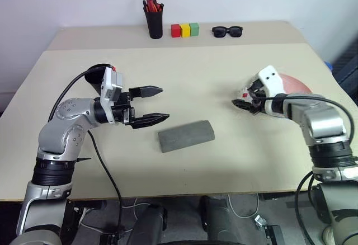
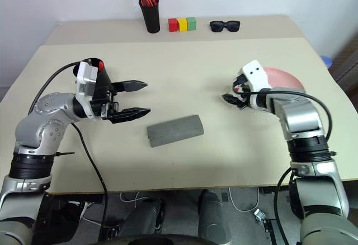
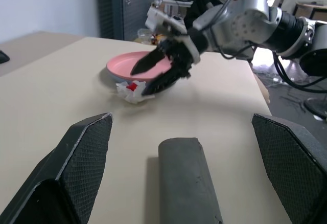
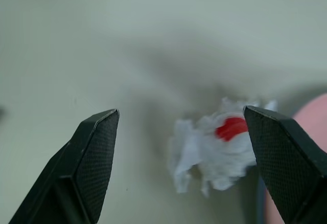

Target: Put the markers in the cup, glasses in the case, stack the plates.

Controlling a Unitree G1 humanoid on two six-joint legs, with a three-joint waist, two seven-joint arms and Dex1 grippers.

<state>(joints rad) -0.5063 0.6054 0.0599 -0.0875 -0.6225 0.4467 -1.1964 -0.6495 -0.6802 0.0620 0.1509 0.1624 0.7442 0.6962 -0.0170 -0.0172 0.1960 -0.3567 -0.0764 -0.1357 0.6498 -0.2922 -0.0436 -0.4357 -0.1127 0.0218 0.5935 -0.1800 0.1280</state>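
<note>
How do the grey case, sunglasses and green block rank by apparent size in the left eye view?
Largest to smallest:
1. Grey case
2. Sunglasses
3. Green block
The case lies nearer the camera than the other two, which sit at the far edge, so its lead is partly down to nearness.

The grey felt oblong glasses case (image 1: 186,135) lies on the beige table (image 1: 196,77) near the middle of its front edge. The salmon pink round plate (image 3: 134,63) sits toward the right edge, a crumpled white paper wad with a red spot (image 4: 214,150) just beside it on its left. Along the back edge stand the slim black cup of red-orange pens (image 1: 154,18), then three small coloured blocks (image 1: 185,29), then thick black sunglasses (image 1: 227,31) rightmost.
</note>
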